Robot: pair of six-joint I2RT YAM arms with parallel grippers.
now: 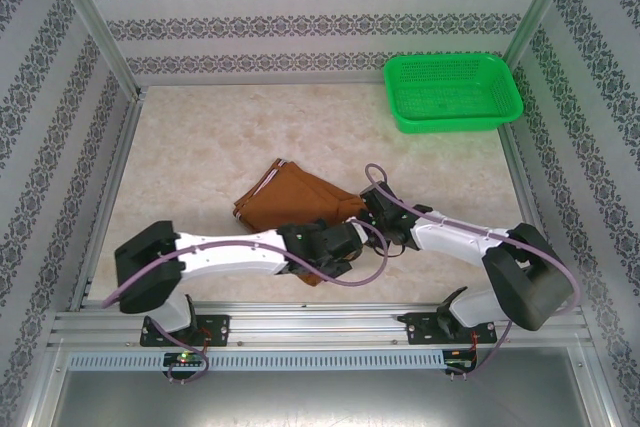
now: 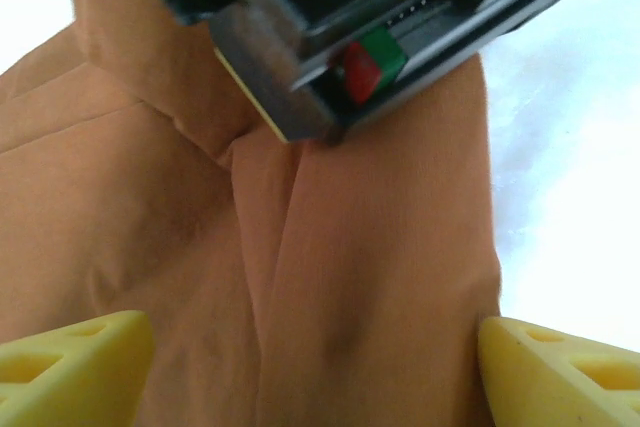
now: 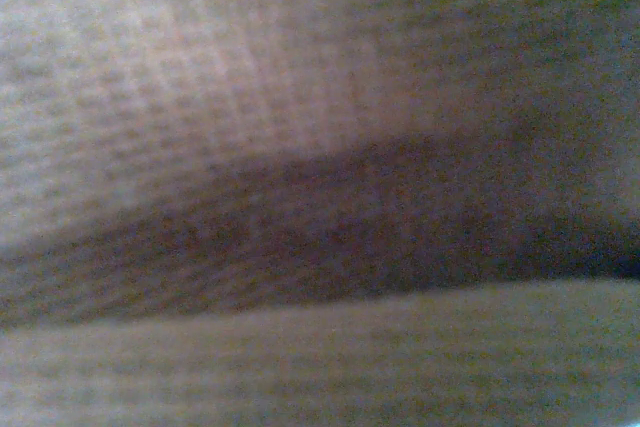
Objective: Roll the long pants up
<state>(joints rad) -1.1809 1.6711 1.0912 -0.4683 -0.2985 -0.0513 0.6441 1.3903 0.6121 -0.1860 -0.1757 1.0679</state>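
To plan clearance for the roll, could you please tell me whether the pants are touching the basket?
Apart. The top view shows a wide stretch of bare table between the pants, mid-table, and the basket in the far right corner.

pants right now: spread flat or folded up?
Folded: the long pants lie as a compact layered stack, edges showing at the far corner, no legs trailing out.

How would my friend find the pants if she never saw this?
Look at the pale table inside the patterned walls. Near its front middle lies a folded bundle of cloth: the pants. They are rust-brown and soft, unlike the green plastic basket in the far right corner.
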